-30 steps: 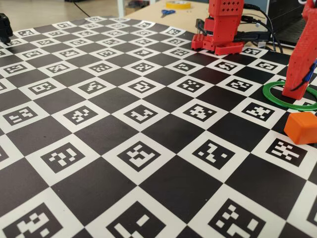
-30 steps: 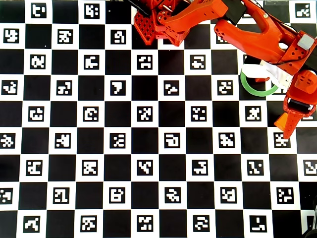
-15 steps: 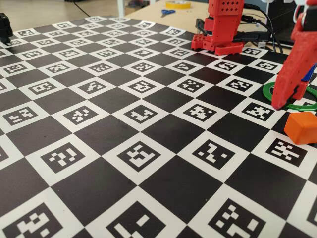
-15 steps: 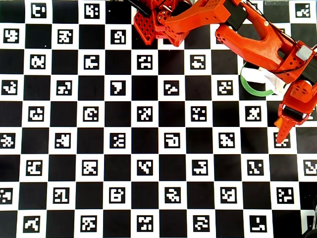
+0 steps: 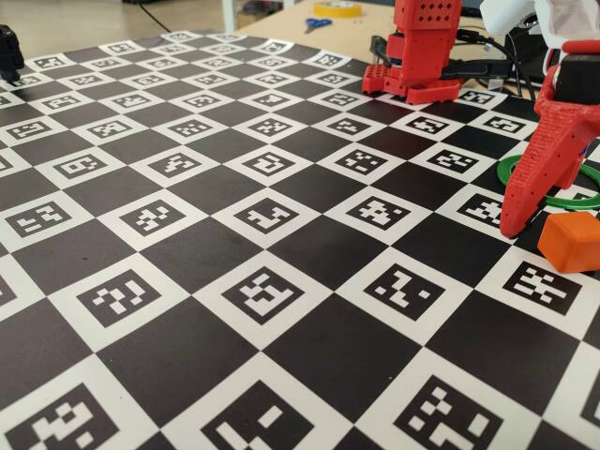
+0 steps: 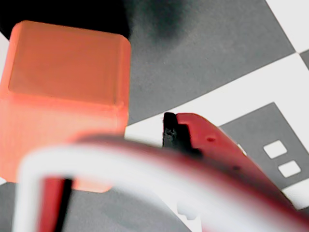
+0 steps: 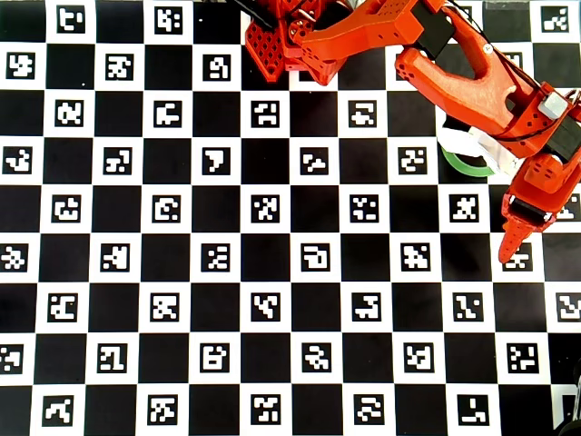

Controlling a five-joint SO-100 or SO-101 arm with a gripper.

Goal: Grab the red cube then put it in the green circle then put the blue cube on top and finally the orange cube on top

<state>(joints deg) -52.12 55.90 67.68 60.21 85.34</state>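
One orange cube (image 5: 572,241) sits just right of my tool (image 5: 515,228), which grips nothing, opening unclear; it looks light, stiff and smooth-sided, best pinched across opposite flat faces.

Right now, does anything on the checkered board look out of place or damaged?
Nothing looks damaged or spilled. The orange cube sits upright on the board, just outside the green circle, with the claw right beside it. One oddity: no red or blue cube shows in any view, though the arm covers much of the circle.
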